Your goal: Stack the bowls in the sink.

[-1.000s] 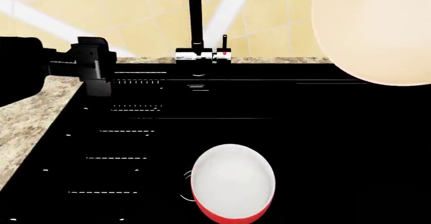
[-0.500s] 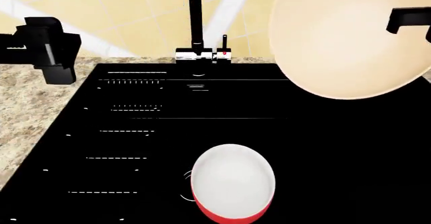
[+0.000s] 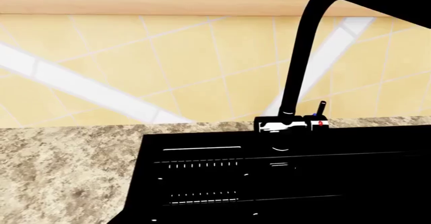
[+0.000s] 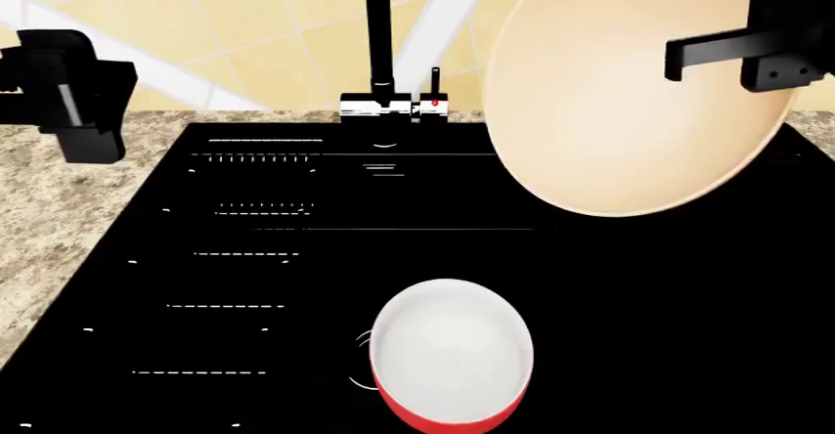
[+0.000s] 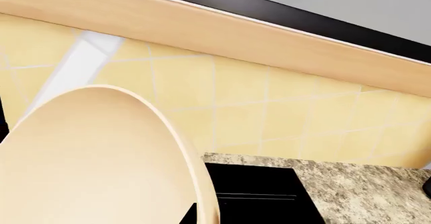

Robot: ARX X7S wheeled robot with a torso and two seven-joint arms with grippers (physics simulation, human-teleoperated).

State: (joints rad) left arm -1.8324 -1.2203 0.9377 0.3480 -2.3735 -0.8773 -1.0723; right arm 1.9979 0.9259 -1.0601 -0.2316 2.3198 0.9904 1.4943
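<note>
Glossy black sink (image 4: 261, 287) fills the speckled tabletop (image 4: 53, 229). Nearest, red-and-white bowl (image 4: 451, 356) rests upright in the basin. Right tool (image 4: 750, 53) holds the tilted beige bowl (image 4: 613, 102) aloft; its far rim is cropped. Left tool (image 4: 72, 97) over the tabletop edge, opening indiscernible. Faucet (image 4: 379, 43) stands behind.

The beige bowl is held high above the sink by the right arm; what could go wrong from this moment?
1. The beige bowl hangs tilted, gripped only at its rim by the right gripper; it might slip and fall into the sink.
2. The red bowl sits low and off to the left of it, so a release now would probably miss the stack.
3. The faucet stands close beside the beige bowl's edge; a sideways swing could strike it.
</note>
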